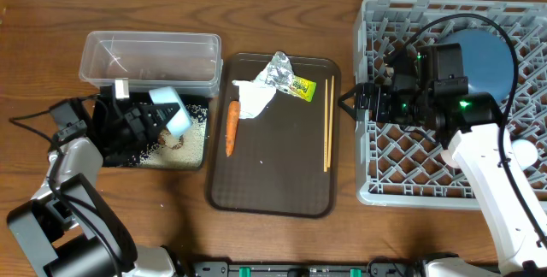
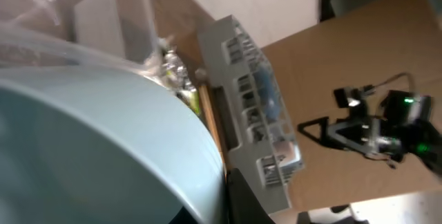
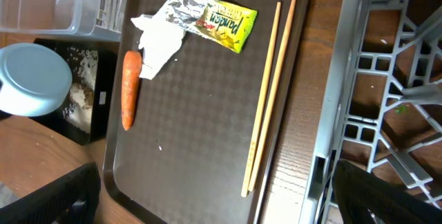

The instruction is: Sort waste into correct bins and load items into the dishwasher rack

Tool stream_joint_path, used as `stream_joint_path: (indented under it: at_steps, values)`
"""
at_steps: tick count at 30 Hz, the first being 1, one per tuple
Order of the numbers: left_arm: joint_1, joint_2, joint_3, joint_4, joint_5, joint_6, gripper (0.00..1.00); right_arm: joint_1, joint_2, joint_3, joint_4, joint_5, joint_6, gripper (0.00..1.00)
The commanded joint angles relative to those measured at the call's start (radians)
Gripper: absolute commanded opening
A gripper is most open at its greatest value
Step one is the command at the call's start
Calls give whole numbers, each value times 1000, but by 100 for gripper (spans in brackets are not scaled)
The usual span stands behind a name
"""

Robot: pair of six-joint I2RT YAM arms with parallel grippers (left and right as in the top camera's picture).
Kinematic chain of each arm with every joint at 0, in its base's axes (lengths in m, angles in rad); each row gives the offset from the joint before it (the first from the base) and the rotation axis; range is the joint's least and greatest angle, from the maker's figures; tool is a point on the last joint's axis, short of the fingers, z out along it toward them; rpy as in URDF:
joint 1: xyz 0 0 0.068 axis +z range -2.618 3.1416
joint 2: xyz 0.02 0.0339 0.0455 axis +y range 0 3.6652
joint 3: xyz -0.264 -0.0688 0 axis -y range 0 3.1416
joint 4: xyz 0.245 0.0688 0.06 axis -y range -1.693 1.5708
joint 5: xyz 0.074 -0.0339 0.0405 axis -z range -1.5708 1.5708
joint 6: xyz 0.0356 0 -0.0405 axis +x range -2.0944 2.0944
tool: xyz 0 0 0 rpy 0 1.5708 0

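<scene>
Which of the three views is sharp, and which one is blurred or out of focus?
Overhead: sharp, evenly lit. Right wrist: sharp on the chopsticks and wrapper, only its own fingers are dark and soft. Left wrist: blurred throughout, the light-blue cup too close to focus.

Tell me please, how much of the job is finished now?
Done: blue bowl sits in the rack; rice lies in the black tray. In hand: left pincer holds the cup. Left: foil, napkin, wrapper, carrot, chopsticks on the brown tray.
</scene>
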Motion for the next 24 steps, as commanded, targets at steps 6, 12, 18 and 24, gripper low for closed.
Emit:
stream_joint_path:
  at_steps: [6, 12, 18, 24]
  values:
    - [-14, -11, -9, -4, 74, -24, 6, 10, -2, 10, -10, -10, 8, 99]
    - [-24, -8, -13, 101, 57, -120, 6, 10, -2, 10, -18, -8, -5, 99]
    - [-13, -16, -15, 133, 74, -153, 6, 10, -5, 10, -42, -26, -21, 99]
    - [-58, -24, -16, 146, 87, -244, 6, 6, -18, 10, -51, -23, -61, 99]
